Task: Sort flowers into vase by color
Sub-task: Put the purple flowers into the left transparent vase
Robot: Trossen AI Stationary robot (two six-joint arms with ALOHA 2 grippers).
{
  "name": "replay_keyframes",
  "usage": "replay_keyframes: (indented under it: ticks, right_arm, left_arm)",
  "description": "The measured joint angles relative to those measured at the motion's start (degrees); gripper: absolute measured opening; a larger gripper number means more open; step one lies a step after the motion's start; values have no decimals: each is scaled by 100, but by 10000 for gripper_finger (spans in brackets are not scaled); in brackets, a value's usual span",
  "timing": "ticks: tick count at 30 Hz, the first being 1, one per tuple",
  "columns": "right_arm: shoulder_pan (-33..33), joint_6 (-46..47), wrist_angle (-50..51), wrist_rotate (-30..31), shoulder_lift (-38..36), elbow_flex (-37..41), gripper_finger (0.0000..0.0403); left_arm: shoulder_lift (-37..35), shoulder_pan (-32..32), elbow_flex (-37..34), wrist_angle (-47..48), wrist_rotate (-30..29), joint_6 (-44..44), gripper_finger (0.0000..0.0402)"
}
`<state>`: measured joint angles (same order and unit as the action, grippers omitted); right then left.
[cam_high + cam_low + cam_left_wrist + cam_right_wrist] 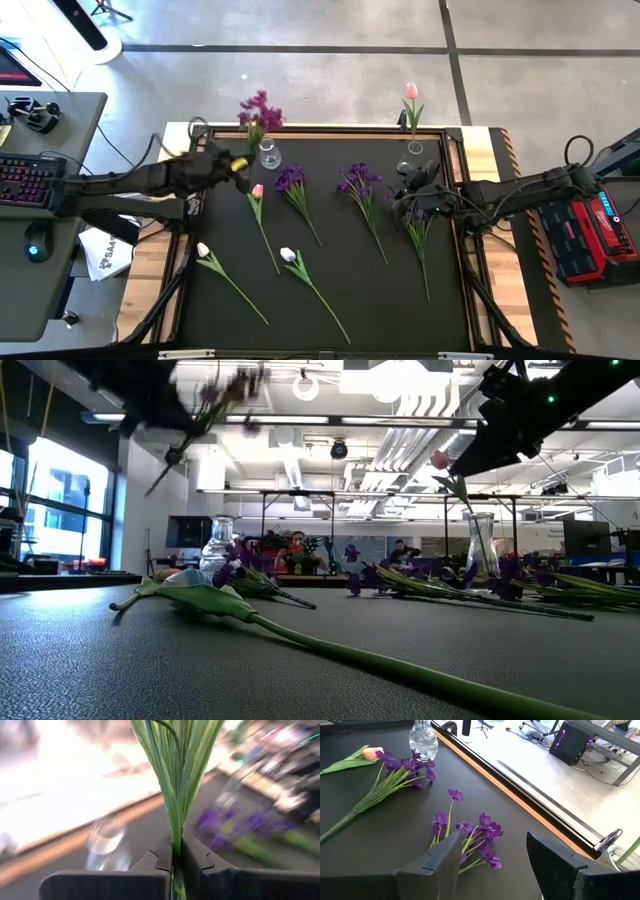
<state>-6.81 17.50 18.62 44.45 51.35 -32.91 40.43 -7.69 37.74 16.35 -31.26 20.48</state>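
Placement is in hand: left end effector (238, 163) grips a purple bunch (260, 110) over the left vase (268, 153); next, lower the stems into its neck. Right end effector (412, 190) hovers wide over another purple bunch (470, 840) on the table (330, 260).

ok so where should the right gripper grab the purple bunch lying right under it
Probably on the green stems, just below the blooms, coming straight down from above. The purple bunch lies flat on the black mat with its stems trailing toward the near edge, and the right gripper hovers open above the bloom end. Turning the fingers to straddle the stems crosswise should gather the thin stalks together.
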Motion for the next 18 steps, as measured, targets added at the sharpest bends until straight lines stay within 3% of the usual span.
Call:
replay_keyframes:
  ticks: [4,8,18]
  right_arm:
    - [0,-2,-118,0,2,0,208]
    - [0,-102,-372,0,9,0,208]
    - [0,-105,-877,-59,340,-2,208]
  left_arm:
    - [40,-155,-528,-2317,590,-1437,3]
    - [378,-648,-1059,-4110,1418,-2208,3]
    - [1180,-2225,-1135,-5332,1627,-2999,3]
